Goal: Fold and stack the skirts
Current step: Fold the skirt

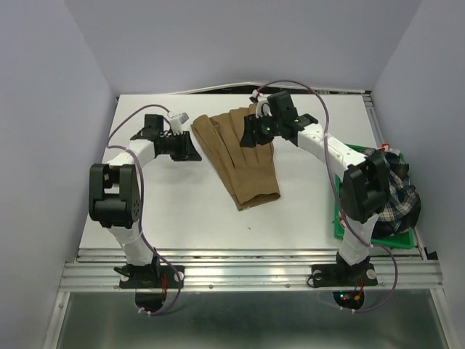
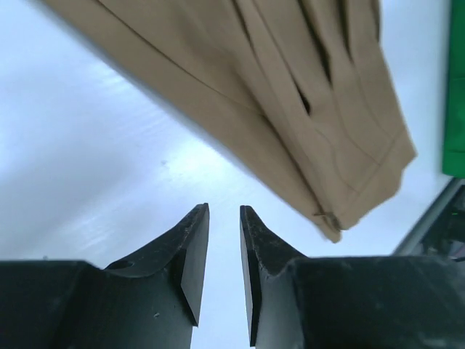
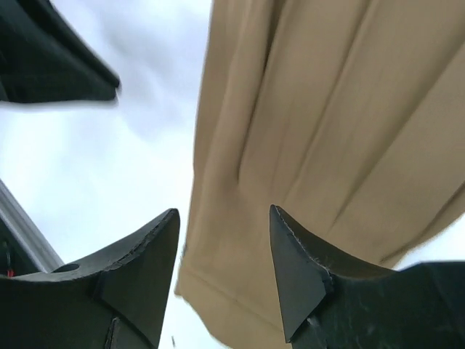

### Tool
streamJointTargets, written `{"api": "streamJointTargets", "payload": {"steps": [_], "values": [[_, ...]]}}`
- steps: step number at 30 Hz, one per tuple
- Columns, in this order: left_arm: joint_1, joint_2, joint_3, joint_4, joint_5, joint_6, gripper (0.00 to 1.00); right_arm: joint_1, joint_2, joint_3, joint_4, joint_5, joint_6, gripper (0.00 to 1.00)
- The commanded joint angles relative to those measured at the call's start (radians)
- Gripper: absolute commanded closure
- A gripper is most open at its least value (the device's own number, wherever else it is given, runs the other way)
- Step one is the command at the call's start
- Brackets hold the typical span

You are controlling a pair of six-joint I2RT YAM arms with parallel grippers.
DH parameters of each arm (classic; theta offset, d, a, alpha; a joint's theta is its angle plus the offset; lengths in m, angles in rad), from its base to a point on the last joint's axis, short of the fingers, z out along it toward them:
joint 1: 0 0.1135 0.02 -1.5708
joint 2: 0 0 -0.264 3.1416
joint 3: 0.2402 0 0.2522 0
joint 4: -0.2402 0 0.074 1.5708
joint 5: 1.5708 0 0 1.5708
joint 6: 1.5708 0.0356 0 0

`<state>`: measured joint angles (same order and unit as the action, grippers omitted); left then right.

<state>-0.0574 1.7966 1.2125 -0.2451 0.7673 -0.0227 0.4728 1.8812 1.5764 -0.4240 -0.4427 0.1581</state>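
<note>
Tan skirt (image 1: 243, 163) lies on table (image 1: 182, 211); right hand (image 3: 224, 212) spread over it, left hand (image 2: 224, 209) barely parted

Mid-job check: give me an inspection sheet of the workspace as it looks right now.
Surface: white table, no spills seen.
Job's things: tan skirt lies flat mid-table, unheld; plaid skirt bunched in the green tray at the right edge, partly hidden by the right arm; no other skirt seen.
Clutter: nothing seen.
Grippers: left pincer narrowly open, empty, beside the tan skirt's left edge; right pincer open, empty, over its far right part.
Cables: purple cables loop along both arms.
Surroundings: pale walls on three sides; metal rail at the near edge.
</note>
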Motion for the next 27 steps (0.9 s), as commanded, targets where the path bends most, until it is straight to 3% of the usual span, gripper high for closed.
{"api": "streamJointTargets", "payload": {"steps": [1,6,14,22,25,26,27], "values": [[-0.028,-0.059,-0.106,0.21,0.083,-0.268,0.68,0.058,0.113,0.181,0.013,0.16,0.037,0.42],[-0.081,-0.046,-0.16,0.383,-0.015,-0.434,0.76,0.116,0.197,0.232,-0.016,0.242,0.037,0.43],[-0.134,0.144,-0.077,0.432,-0.072,-0.51,0.95,0.175,0.297,0.298,-0.027,0.297,0.031,0.42],[-0.136,0.214,-0.061,0.431,-0.105,-0.519,1.0,0.214,0.38,0.33,-0.079,0.372,0.0,0.43],[-0.134,0.222,-0.061,0.426,-0.109,-0.514,1.0,0.224,0.4,0.333,-0.085,0.363,-0.002,0.64],[-0.134,0.225,-0.057,0.419,-0.114,-0.51,1.0,0.224,0.403,0.341,-0.088,0.348,-0.003,0.8],[-0.134,0.227,-0.054,0.412,-0.126,-0.507,1.0,0.224,0.403,0.344,-0.09,0.335,-0.003,0.86]]}}
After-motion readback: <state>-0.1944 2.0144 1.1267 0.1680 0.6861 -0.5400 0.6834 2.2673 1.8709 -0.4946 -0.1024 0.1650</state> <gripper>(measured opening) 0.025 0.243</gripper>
